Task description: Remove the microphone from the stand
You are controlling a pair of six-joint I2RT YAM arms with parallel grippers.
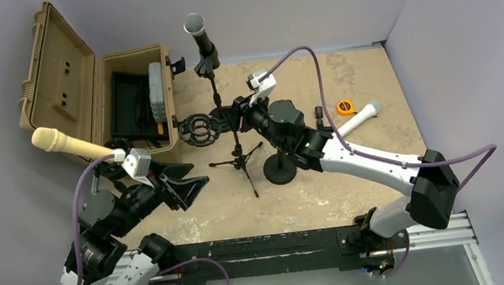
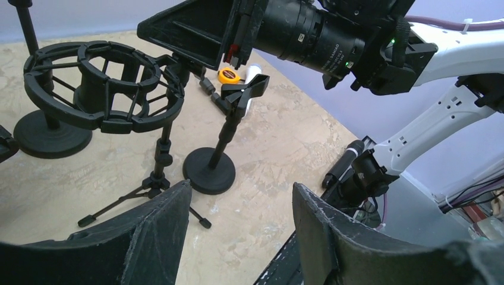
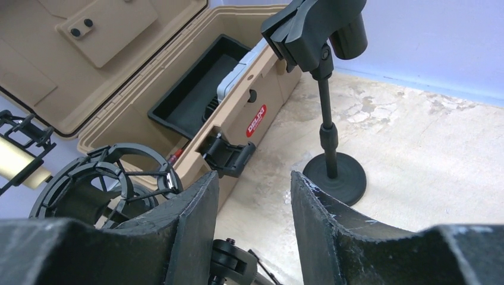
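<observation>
From above, the microphone [image 1: 197,32], one of three we count, sits clipped upright on its stand [image 1: 206,64] far centre, beyond the shock mount [image 1: 197,128]. Left wrist: left gripper [image 2: 241,196] released, empty. Right wrist: right gripper [image 3: 252,184] parted, empty.

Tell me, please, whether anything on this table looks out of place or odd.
A white microphone lies flat on the tabletop at the right, beside a yellow tape measure, while the black microphone and the cream microphone are both mounted. Nothing looks spilled or broken.
</observation>
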